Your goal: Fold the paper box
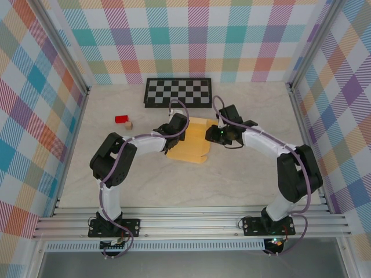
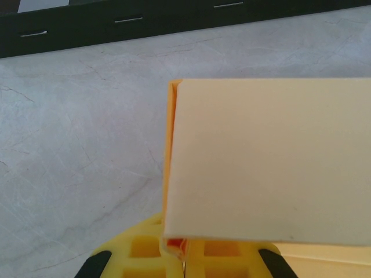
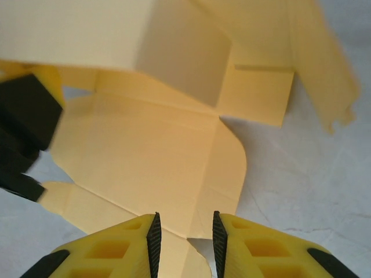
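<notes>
The paper box (image 1: 191,143) is a tan-yellow die-cut sheet lying in the middle of the table, partly folded. My left gripper (image 1: 177,125) is at its far-left corner, shut on the sheet's edge. In the left wrist view a pale panel (image 2: 266,156) is folded over and rises out of the closed yellow fingers (image 2: 145,249). My right gripper (image 1: 218,134) is at the sheet's right side. In the right wrist view its jaws (image 3: 184,234) stand apart, open, just above a rounded flap (image 3: 226,168), with nothing pinched. A raised panel (image 3: 179,58) stands further back.
A black-and-white checkerboard (image 1: 178,92) lies at the back of the table, its dark edge (image 2: 174,23) just beyond the folded panel. A red block (image 1: 121,119) and a small tan cube (image 1: 129,124) sit to the left. Plaid walls enclose three sides.
</notes>
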